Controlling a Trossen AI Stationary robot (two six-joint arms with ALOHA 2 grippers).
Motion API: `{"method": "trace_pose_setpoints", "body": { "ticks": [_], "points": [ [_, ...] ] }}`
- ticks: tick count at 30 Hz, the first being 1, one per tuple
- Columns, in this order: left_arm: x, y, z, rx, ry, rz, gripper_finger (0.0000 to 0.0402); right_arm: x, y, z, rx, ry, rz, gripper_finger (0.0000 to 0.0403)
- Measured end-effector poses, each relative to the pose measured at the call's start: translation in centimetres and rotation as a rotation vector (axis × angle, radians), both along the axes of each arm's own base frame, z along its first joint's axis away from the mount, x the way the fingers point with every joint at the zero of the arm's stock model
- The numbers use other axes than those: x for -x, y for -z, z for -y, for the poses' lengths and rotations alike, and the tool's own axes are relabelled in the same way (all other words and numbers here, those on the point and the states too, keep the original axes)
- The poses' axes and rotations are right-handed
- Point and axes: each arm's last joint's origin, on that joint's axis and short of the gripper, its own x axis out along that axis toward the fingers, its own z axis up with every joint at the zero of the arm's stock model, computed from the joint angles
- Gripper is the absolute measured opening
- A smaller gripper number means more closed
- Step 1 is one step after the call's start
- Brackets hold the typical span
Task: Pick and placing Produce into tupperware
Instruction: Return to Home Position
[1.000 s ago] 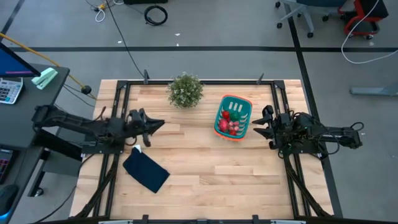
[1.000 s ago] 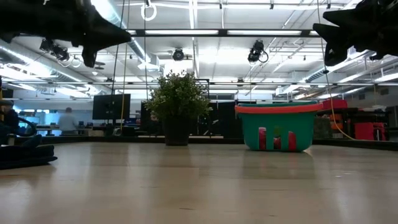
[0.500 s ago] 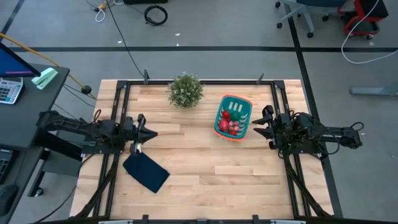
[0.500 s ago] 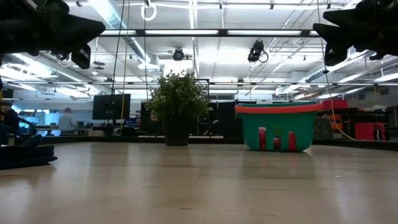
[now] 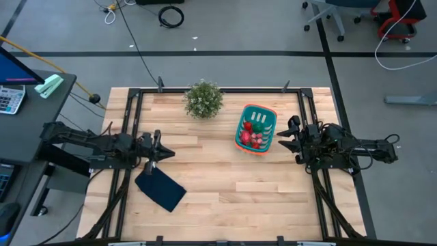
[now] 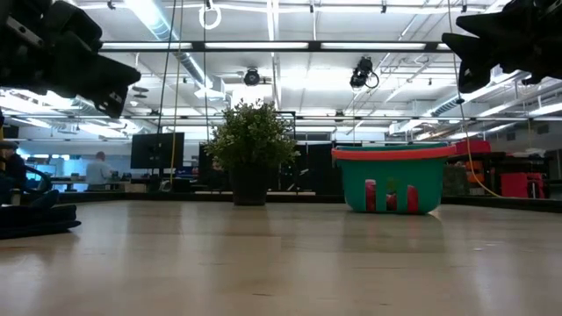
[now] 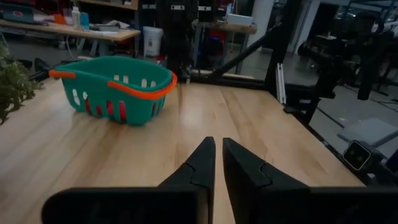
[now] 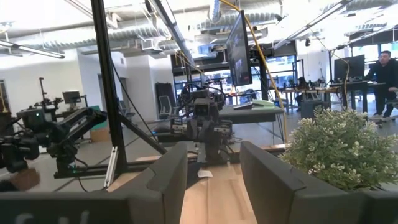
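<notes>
High view, left to right: left gripper (image 5: 162, 151) hangs over the left side of the wooden table (image 5: 225, 178), pointing toward the middle, just above the near corner of the flat navy cloth (image 5: 160, 189). Left wrist view shows its fingers (image 7: 202, 163) nearly together, only a thin slit between, nothing held. Potted plant (image 5: 203, 99) stands at the back edge, centre-left. Right of it, the teal basket (image 5: 260, 107) with orange rim sits tilted on the table; the produce (image 5: 254, 131) lies piled inside, red and pink pieces plus one green. Low view: red shapes visible through the basket slots. Right gripper (image 5: 281, 141) is just beside the basket's right side, apart from it, raised off the table. Right wrist view: fingers (image 8: 168, 174) partly open, empty.
</notes>
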Motion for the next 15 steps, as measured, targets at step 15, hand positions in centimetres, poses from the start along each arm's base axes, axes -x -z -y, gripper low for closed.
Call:
{"method": "trace_pose_setpoints", "body": {
  "ticks": [15],
  "points": [
    [-0.04, 0.07, 0.0, 0.003, -0.001, -0.007, 0.0039, 0.0, -0.01, 0.0, 0.0, 0.0, 0.0, 0.0156]
  ]
}}
